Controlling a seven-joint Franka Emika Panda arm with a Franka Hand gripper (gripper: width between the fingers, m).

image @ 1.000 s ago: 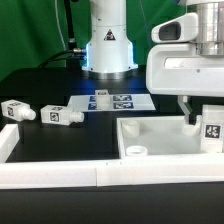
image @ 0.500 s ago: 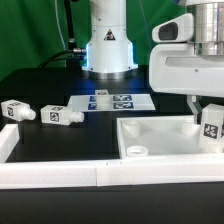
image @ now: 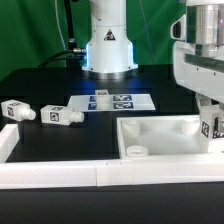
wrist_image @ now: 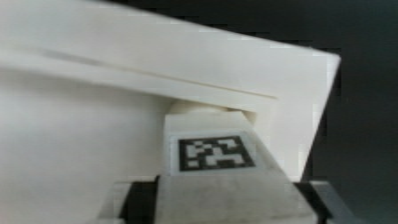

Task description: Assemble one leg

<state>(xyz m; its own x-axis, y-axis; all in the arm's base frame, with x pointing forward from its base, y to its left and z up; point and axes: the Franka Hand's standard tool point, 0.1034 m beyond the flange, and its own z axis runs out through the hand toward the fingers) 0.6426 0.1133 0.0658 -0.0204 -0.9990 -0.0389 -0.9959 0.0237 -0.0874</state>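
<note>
Tool (wrist_image: 217,197) grips one leg (wrist_image: 217,150) at the near corner of the white tray (image: 160,131), apparently not seated yet, while three spare legs (image: 40,113) wait on the surface (image: 60,140).

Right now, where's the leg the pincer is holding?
The held leg is at the exterior view's far right, clamped in the pincer over the near right corner of the white tray-like piece. The wrist view shows it against that corner.
</note>
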